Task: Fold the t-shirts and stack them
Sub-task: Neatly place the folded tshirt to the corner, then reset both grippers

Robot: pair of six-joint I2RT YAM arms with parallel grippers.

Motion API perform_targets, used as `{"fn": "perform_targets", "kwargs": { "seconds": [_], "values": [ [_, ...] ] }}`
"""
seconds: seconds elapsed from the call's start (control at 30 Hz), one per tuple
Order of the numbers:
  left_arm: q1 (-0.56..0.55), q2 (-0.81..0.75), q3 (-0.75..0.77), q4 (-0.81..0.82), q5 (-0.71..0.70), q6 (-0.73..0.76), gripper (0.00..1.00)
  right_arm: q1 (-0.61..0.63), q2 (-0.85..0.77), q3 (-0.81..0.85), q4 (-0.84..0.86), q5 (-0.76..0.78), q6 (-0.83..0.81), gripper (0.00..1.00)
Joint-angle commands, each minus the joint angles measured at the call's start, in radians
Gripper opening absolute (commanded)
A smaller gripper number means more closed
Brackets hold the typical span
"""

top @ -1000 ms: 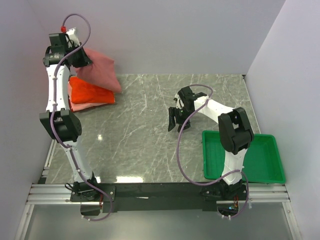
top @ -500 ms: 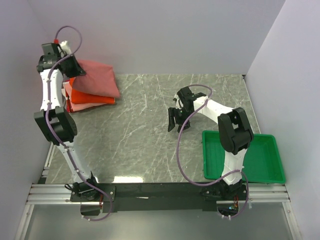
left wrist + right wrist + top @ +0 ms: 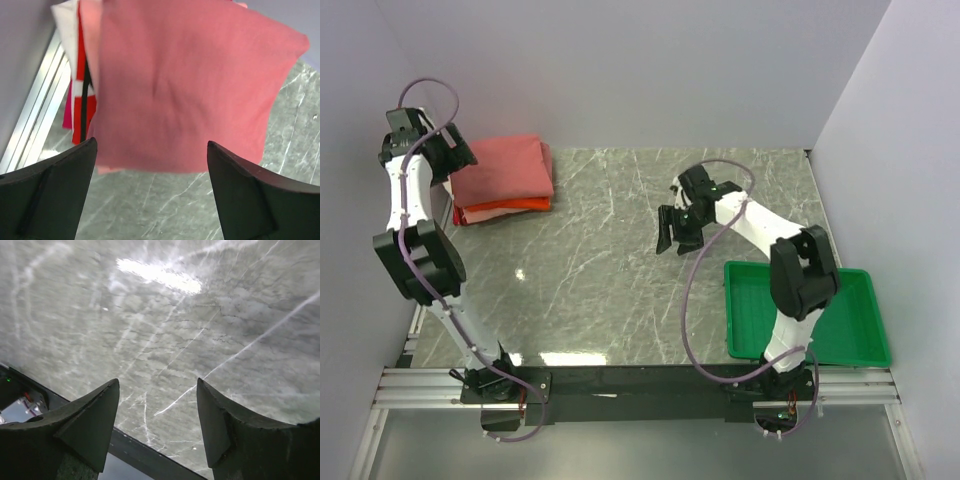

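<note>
The salmon t-shirt [image 3: 500, 168] is seen folded on the orange t-shirt [image 3: 510, 206] at the upper left of the desk [image 3: 600, 260]; the left fingers [image 3: 55, 190] are spread wide just beside it, holding nothing; the right fingers [image 3: 75, 430] are spread too, near the centre.

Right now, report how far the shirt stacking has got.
Done: the folded salmon tee lies on the orange tee, topping the far-left stack. In hand: nothing; left pincer and right pincer are both open. Left: no unfolded shirt shows in any view, so the job looks about finished.
</note>
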Motion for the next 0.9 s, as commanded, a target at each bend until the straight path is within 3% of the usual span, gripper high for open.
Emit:
{"fn": "perform_targets", "kwargs": {
  "seconds": [0.0,0.3,0.57,0.87],
  "values": [
    [-0.012,-0.21,-0.108,0.125,-0.083,-0.085,0.95,0.006,-0.121,0.01,0.022,0.052,0.03,0.7],
    [-0.131,-0.472,-0.412,0.209,-0.09,-0.186,0.96,0.008,-0.245,-0.027,0.108,0.148,0.082,0.7],
    [-0.435,-0.689,-0.68,0.335,-0.154,-0.239,0.99,0.008,-0.394,-0.114,0.18,0.296,0.085,0.7],
    [-0.61,-0.778,-0.748,0.338,-0.192,-0.239,1.0,0.014,-0.599,-0.257,0.24,0.492,0.113,0.7]
  ]
}}
